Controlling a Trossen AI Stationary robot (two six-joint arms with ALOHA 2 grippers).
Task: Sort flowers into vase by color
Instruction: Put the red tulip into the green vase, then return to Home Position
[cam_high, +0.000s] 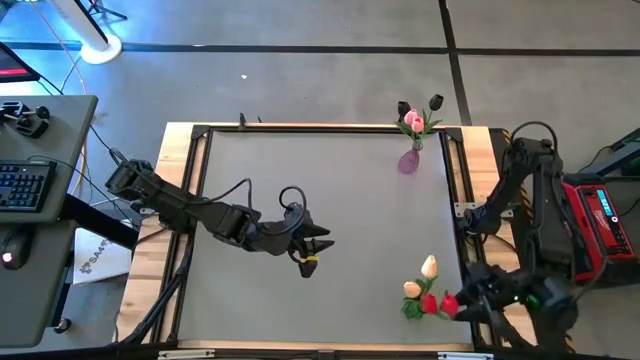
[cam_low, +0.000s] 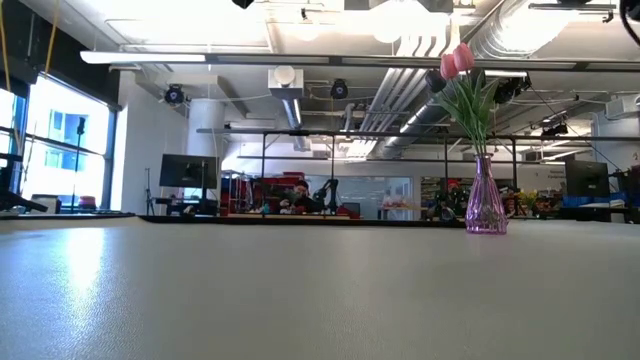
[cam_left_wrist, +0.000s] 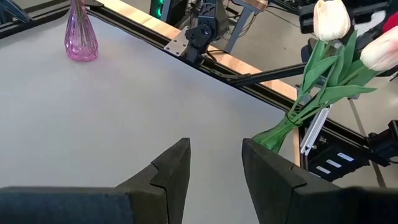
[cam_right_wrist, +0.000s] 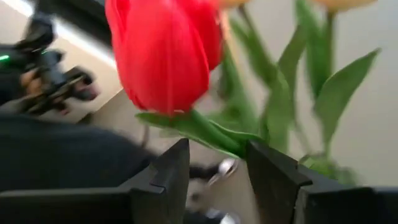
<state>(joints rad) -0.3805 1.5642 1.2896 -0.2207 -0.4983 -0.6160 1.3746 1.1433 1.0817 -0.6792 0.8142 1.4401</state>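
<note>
- High view: the grey worktop (cam_high: 330, 230) carries a pink glass vase (cam_high: 409, 161) near its far right corner, with pink tulips and two black tulips (cam_high: 436, 102) standing in it.
- A loose bunch of flowers (cam_high: 428, 292) sits at the near right corner of the worktop: two cream-yellow heads, two red heads, and green leaves below them.
- The right gripper (cam_high: 468, 300) is at that near right corner, just beside the red heads of the bunch.
- Right wrist view: a red tulip (cam_right_wrist: 163, 53) fills the space just ahead of the right gripper's two dark fingers (cam_right_wrist: 168, 180); a green leaf (cam_right_wrist: 199, 130) crosses the gap between them. The fingers stand partly apart, and I cannot tell whether they press on the leaf or stem.
- The left gripper (cam_high: 310, 250) hovers over the middle of the worktop, well apart from both the vase and the bunch.
- Left wrist view: the left gripper's fingers (cam_left_wrist: 171, 180) are spread with only bare worktop between them; nothing is held. The vase and the cream-yellow heads (cam_left_wrist: 329, 18) show farther off.
- Low view: the vase (cam_low: 486, 205) stands upright at the right, pink heads (cam_low: 456, 60) at the top of its stems.
</note>
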